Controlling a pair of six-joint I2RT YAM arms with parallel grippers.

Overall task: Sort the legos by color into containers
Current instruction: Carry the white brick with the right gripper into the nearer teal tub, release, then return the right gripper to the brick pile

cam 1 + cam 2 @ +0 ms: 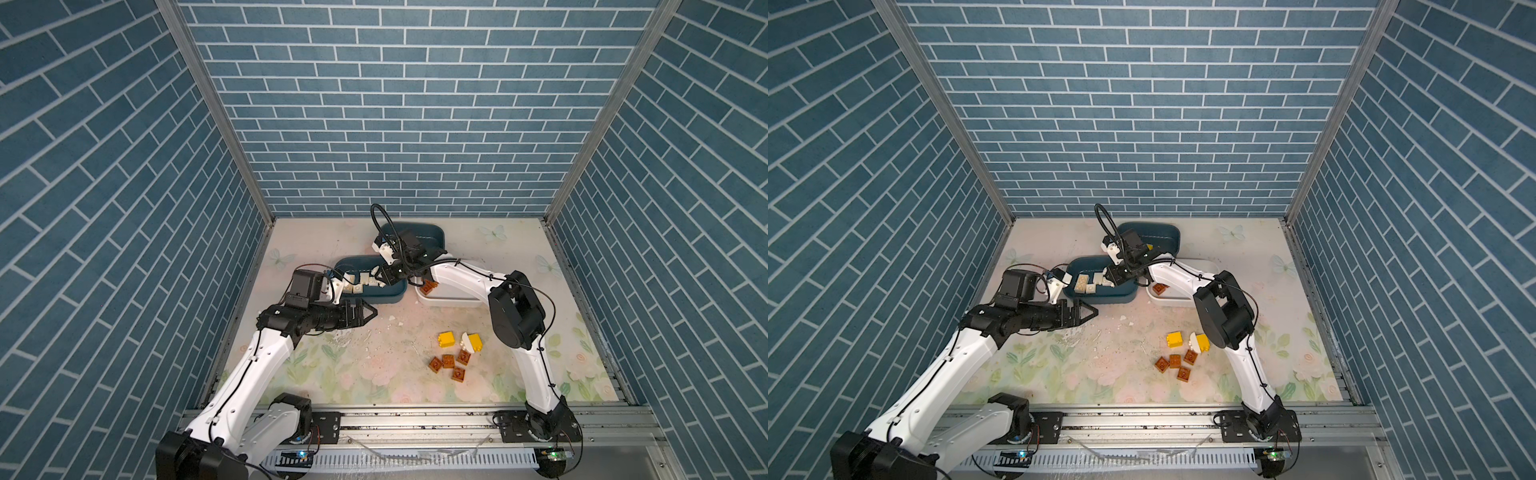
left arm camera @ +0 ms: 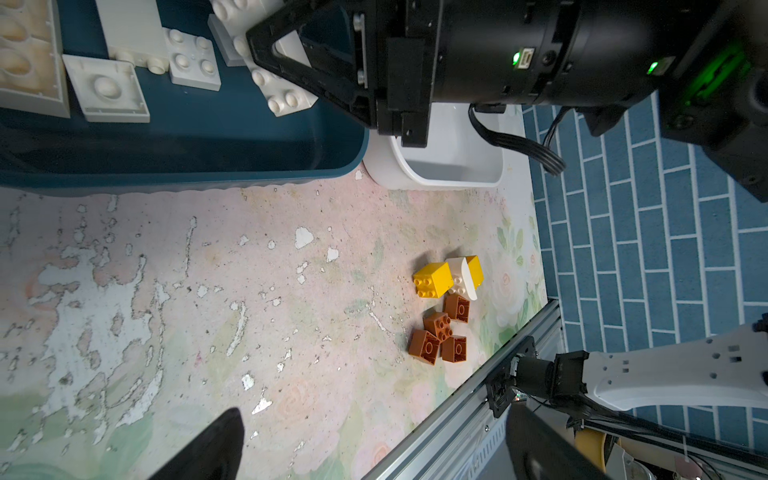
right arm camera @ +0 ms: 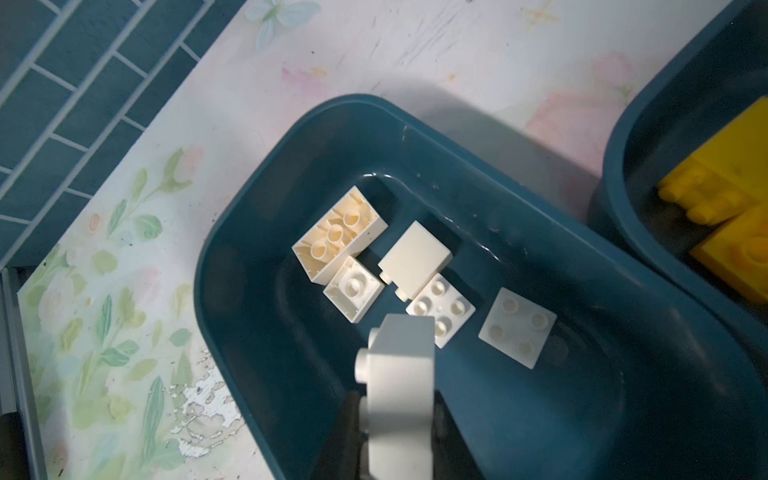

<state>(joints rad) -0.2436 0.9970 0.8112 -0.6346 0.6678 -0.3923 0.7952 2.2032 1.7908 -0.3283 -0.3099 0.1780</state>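
On the front rail [image 1: 415, 420], closest to the lens, stands the base of the left arm [image 1: 249, 374], which leans toward the near teal tub [image 1: 374, 300]. The left fingers [image 1: 366, 313] are just in front of this tub, spread wide and empty. Inside the tub five white bricks [image 3: 340, 237] lie close together. Over the right part of the tub the right fingers [image 1: 380, 277] are clenched on one more white brick [image 3: 399, 374]. Behind the tub and to its right is the far teal tub [image 1: 432, 230], with yellow bricks [image 3: 727, 208] in it. Just beside the near tub, on its right, the white tub [image 1: 449, 302] holds brown bricks [image 1: 429, 286]. In front of the near tub and to its right, on the counter [image 1: 332, 374], two loose yellow bricks [image 1: 446, 338] lie with a white piece [image 1: 467, 341] against the second one. Four brown bricks [image 1: 451, 365] are clustered next to them.
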